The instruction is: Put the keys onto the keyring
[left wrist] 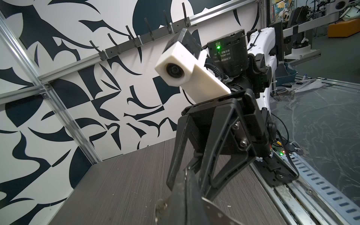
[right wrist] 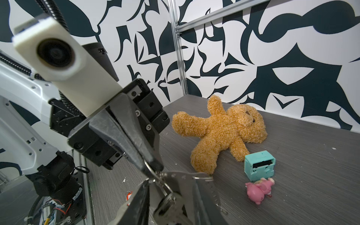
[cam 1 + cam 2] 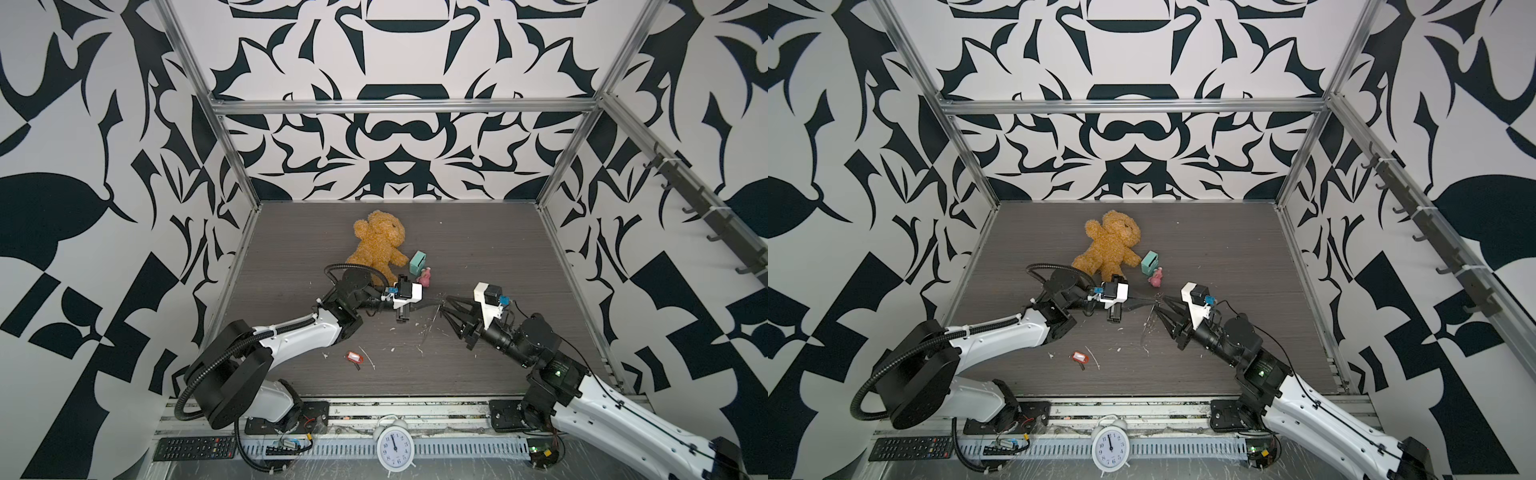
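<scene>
My two grippers meet tip to tip over the middle of the table in both top views. The left gripper [image 3: 435,304] is shut, its tips pinching a thin silver ring of the keyring [image 2: 164,187]. Linked rings and a metal key [image 2: 170,208] hang between the fingers of the right gripper [image 2: 173,181], which stand partly closed around them. One of the keys, a red tag [image 3: 353,356] with a white window, lies alone on the table, near the left arm and apart from both grippers. It also peeks out as the red tag [image 2: 128,195] in the right wrist view.
A tan teddy bear [image 3: 380,245], a teal box [image 3: 417,262] and a pink toy [image 3: 426,277] lie just behind the grippers. White scraps [image 3: 419,328] litter the table in front of them. A remote control [image 3: 195,448] and an alarm clock [image 3: 394,445] sit at the front rail.
</scene>
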Controlling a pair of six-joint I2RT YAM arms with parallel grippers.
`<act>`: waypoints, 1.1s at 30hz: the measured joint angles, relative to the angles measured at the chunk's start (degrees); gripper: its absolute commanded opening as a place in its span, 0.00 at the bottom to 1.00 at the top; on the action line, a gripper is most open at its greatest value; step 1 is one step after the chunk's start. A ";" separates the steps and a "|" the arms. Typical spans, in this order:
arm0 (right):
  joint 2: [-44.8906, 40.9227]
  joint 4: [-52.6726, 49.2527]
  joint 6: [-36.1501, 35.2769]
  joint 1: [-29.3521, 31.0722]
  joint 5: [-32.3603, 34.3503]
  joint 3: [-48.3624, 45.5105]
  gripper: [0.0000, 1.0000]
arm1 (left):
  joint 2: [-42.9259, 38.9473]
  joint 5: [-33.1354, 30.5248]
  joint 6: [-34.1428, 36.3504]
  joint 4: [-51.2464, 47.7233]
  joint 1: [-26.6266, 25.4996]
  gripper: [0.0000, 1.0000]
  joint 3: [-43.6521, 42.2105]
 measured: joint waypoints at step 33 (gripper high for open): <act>-1.11 -3.32 -3.02 0.00 0.07 0.00 0.28 | 0.00 0.09 -0.66 0.00 0.00 0.00 0.00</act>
